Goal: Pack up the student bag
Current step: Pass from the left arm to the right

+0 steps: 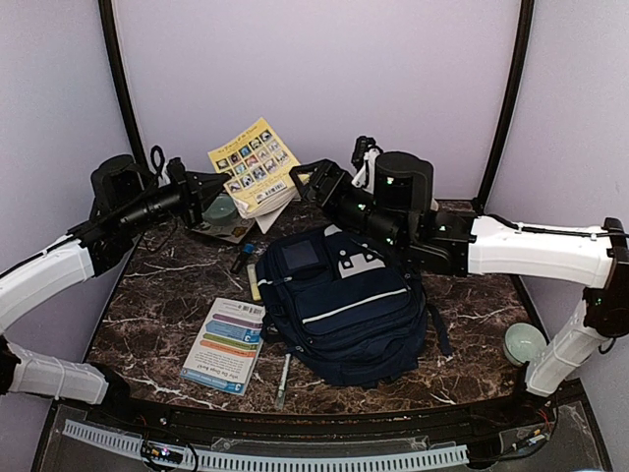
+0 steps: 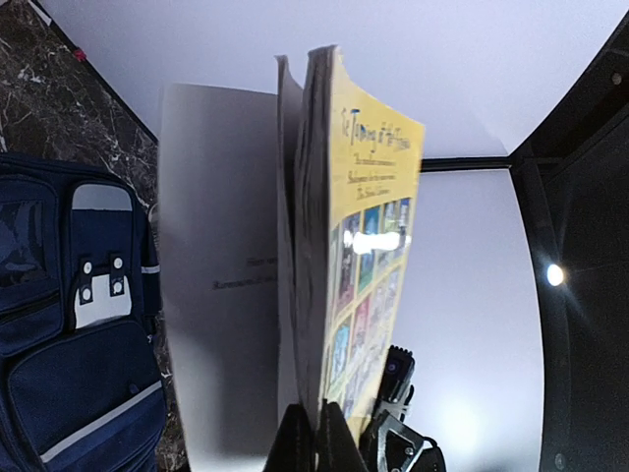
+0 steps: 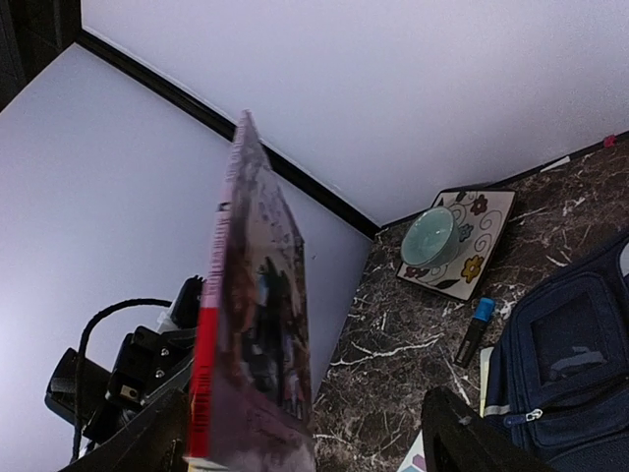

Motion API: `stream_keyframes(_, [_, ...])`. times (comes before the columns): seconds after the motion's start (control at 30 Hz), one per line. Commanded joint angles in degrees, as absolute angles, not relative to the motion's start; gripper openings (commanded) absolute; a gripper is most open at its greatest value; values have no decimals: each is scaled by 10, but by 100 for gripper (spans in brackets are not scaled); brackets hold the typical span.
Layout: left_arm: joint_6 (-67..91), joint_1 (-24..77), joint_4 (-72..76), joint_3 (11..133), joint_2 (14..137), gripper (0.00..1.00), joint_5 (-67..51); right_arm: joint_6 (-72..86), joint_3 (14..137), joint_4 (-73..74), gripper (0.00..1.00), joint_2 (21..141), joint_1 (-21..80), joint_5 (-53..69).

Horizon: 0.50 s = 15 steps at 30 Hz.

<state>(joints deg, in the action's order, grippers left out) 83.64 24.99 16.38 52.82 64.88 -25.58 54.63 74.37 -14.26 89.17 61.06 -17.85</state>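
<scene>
where the student bag [image 1: 344, 305] sits: flat in the middle of the dark marble tabletop [image 1: 147, 315], front pockets facing up, nothing gripping it
left claw [image 2: 314, 438]: pressed together on the left edge of the yellow book [image 2: 369, 246], pinching it so it's held up off the tabletop, behind the bag toward the back wall
yellow book: pages fanning a bit, one white inner page peeling away from the cover on the bag side
right claw [image 1: 305, 179]: spread wide, a finger on each side of the book's other edge; can't tell if either one actually touches it
leaflet [image 1: 226, 344]: lying flat just left of the bag
pen [image 1: 284, 379]: on the tabletop near the front edge, by the bag's near left corner
marker [image 3: 475, 329]: blue cap, lying between the bag and the flowery plate [image 3: 486, 211]
teal bowl [image 3: 429, 236]: sitting on that plate, back left
second bowl [image 1: 521, 342]: far right, next to the right arm's base
</scene>
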Motion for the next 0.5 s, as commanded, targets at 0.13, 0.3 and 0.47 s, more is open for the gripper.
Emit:
stream_keyframes(0.13, [848,251,204,521,620,0,-280,570,757,-128,76,871,611,-216])
stream_keyframes(0.3, [871,250,248,511,627,0,-312,555,830,-112,66,935,635,-172])
stream_keyframes(0.47, [863,243,228,518,612,0,-328,565,870,-127,29,974,681,-232])
